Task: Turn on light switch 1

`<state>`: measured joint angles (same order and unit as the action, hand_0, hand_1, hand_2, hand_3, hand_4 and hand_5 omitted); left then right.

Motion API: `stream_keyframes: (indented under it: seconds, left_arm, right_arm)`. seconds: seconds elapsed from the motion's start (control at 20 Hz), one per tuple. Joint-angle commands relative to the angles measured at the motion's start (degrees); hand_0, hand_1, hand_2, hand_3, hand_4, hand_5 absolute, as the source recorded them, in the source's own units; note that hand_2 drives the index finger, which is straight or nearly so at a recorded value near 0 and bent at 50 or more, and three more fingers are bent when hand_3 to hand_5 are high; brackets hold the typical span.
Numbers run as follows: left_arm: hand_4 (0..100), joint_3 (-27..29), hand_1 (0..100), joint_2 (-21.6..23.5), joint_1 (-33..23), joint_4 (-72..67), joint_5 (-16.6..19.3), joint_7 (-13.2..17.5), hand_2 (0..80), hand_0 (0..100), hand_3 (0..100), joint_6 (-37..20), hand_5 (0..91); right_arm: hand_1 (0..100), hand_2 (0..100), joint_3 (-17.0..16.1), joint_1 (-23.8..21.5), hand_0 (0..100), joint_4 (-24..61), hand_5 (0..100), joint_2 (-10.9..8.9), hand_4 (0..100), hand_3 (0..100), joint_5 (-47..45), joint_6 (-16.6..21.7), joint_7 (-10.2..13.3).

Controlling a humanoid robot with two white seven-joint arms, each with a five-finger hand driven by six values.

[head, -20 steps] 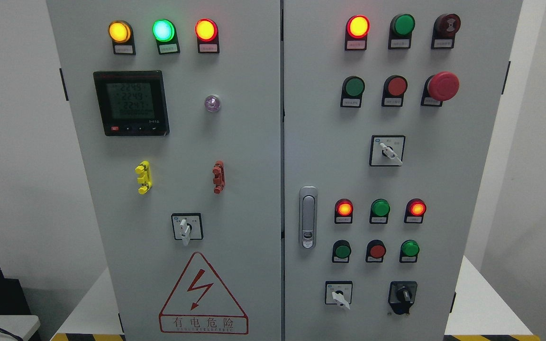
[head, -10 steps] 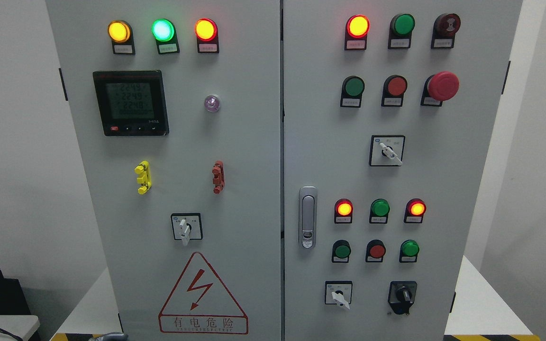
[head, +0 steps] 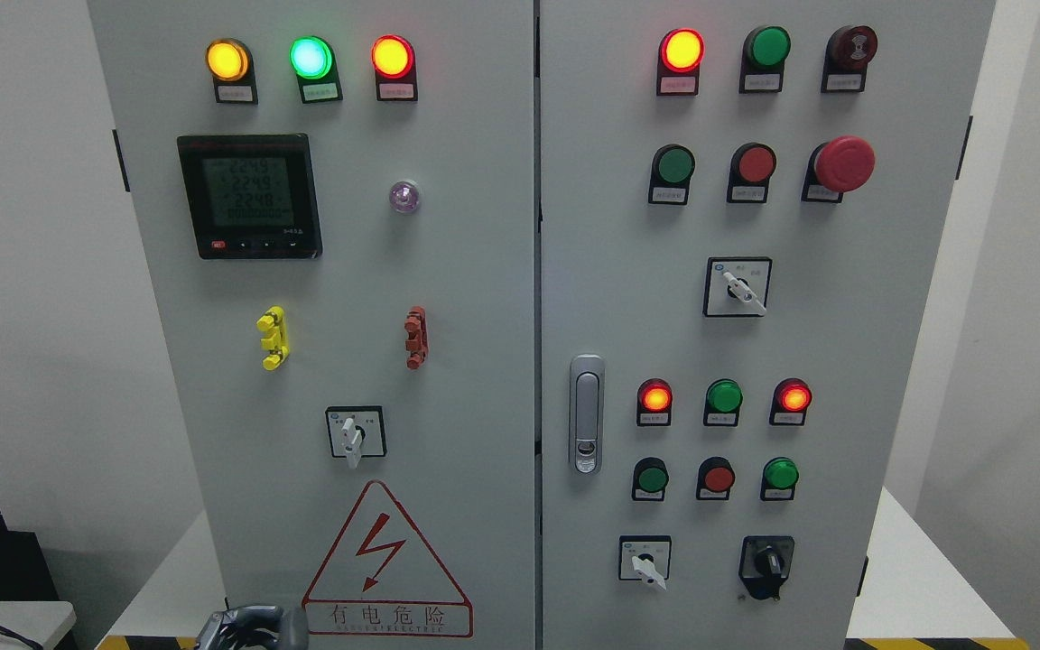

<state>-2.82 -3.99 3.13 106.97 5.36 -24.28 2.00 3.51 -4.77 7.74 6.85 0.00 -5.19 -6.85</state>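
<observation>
Barely visible — left hand [head: 249, 626], bottom edge

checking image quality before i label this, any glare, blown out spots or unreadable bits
Head view: even, soft light, no hard shadows on the cabinet. The lit red lamp and green lamp bloom and wash out. The meter display is dim, digits hard to read; label plates are too small to read. The left hand is cropped at the bottom edge.
</observation>
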Motion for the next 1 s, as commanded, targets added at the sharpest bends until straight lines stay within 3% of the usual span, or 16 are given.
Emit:
stream_keyframes:
  seconds: [0.0, 0.25, 0.55, 0.85, 0.95]
  left_arm:
    - [72, -3.77, 53, -1.55, 3.55, 0.96, 1.23, -1.13, 53.0, 8, 68, 2.39, 69.2]
    - [73, -5.88, 53, -1.55, 4.16, 1.05, 1.75, -1.83, 53.4, 8, 69, 5.19, 70.0]
    - [73, -7.02, 53, -2.16, 8.99, 0.96, 3.25, -6.39, 53.4, 9, 69, 10.29, 70.2]
    - [73, -7.99, 53, -2.17, 9.35, 0.69, 3.25, -9.64, 53.0, 10, 69, 11.62, 70.1]
    - [73, -8.78, 56, -2.17, 9.79, 0.61, 3.25, -12.19, 52.8, 1, 69, 11.88, 70.1]
  right_arm:
    - [39, 0, 0.00, 0.02, 12, 0.00, 0, 0.00, 0, 0, -1.05, 0.01, 0.00]
    - [39, 0, 0.00, 0.02, 12, 0.00, 0, 0.00, 0, 0, -0.97, 0.01, 0.00]
    - [39, 0, 0.00, 0.02, 12, 0.00, 0, 0.00, 0, 0, -0.97, 0.01, 0.00]
    - [39, 0, 0.00, 0.02, 12, 0.00, 0, 0.00, 0, 0, -1.05, 0.01, 0.00]
    - [39, 0, 0.00, 0.02, 12, 0.00, 0, 0.00, 0, 0, -0.97, 0.01, 0.00]
